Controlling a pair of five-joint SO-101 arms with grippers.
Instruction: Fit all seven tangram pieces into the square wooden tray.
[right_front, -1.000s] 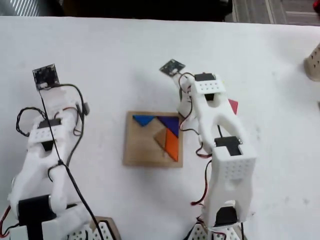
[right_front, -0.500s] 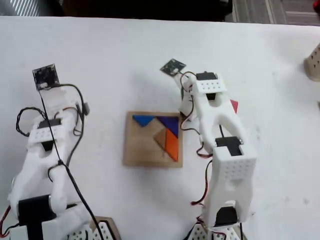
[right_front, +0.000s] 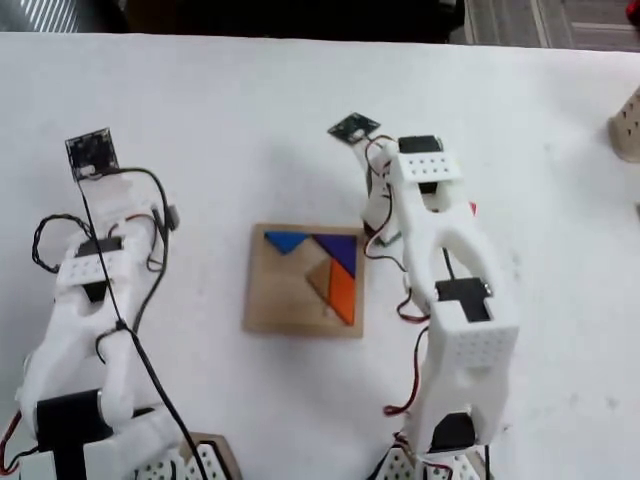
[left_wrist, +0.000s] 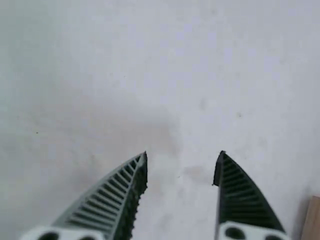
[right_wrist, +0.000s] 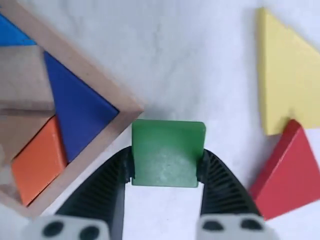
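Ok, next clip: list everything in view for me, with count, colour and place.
wooden tray: one, light wood, mid-table between the arms
light blue triangle: one, in the tray at its far edge
dark blue triangle: one, in the tray beside the light blue triangle
orange piece: one, in the tray against the dark blue triangle
green square: one, just outside a tray corner
yellow triangle: one, on the table outside the tray
red triangle: one, on the table next to the yellow triangle
beige perforated object: one, at the table's right edge in the high view
table: one, white
left gripper: open, over bare table
right gripper: shut on the green square
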